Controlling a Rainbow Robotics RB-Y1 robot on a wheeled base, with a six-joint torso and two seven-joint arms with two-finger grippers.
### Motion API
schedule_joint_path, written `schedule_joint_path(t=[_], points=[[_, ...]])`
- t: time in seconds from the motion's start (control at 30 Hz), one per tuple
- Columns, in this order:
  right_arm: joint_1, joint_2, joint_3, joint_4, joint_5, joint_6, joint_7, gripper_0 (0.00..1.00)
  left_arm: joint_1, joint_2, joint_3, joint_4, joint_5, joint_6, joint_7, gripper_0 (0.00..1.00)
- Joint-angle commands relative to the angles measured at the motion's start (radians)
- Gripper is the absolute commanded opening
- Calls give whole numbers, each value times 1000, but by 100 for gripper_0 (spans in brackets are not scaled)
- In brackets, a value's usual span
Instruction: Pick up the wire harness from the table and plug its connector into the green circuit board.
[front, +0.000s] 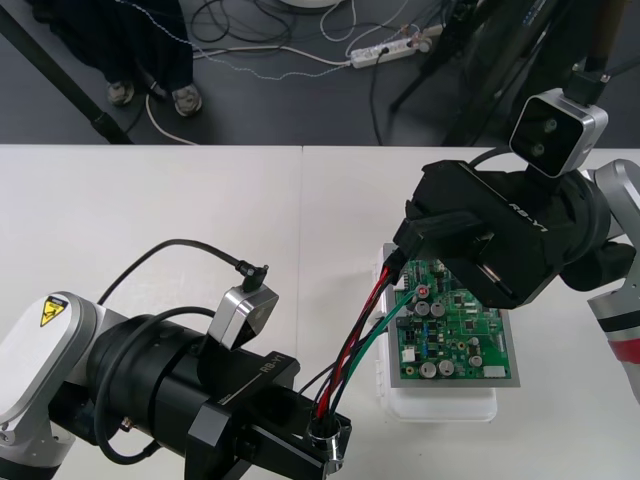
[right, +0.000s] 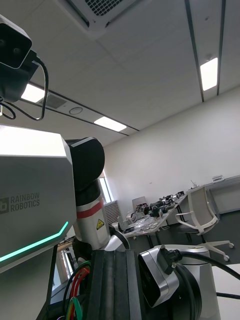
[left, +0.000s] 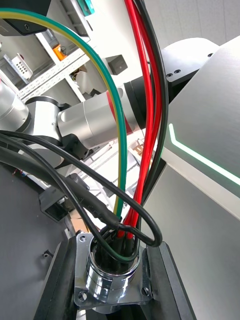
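At lower centre the left pincer (front: 328, 445) is pressed onto the socket (left: 111, 275) of the harness (front: 362, 332). Its wires are drawn up-right to the right pincer (front: 412, 242), held over the board's (front: 462, 345) upper-left corner. That pincer is shut.

A lab: cables (front: 262, 48) and a power strip (front: 386, 52) cross the floor (front: 300, 110).

Front view looks steeply down on table (front: 150, 220), left wrist close over socket (left: 112, 280), right wrist faces upward, red wires (front: 352, 335) shared
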Motion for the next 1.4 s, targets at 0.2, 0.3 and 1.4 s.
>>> schedule_joint_path(t=[0.2, 0.3, 1.4], points=[[-6, -31, 16, -30, -18, -7, -31, 0, -29, -25, -18, -33, 17, -39, 64, 0], [-4, -36, 16, -31, -18, -7, -29, 0, -29, -25, -18, -33, 17, -39, 65, 0], [5, -47, 16, -10, -29, -7, -37, 100, -30, -25, -18, -33, 23, -39, 70, 0]])
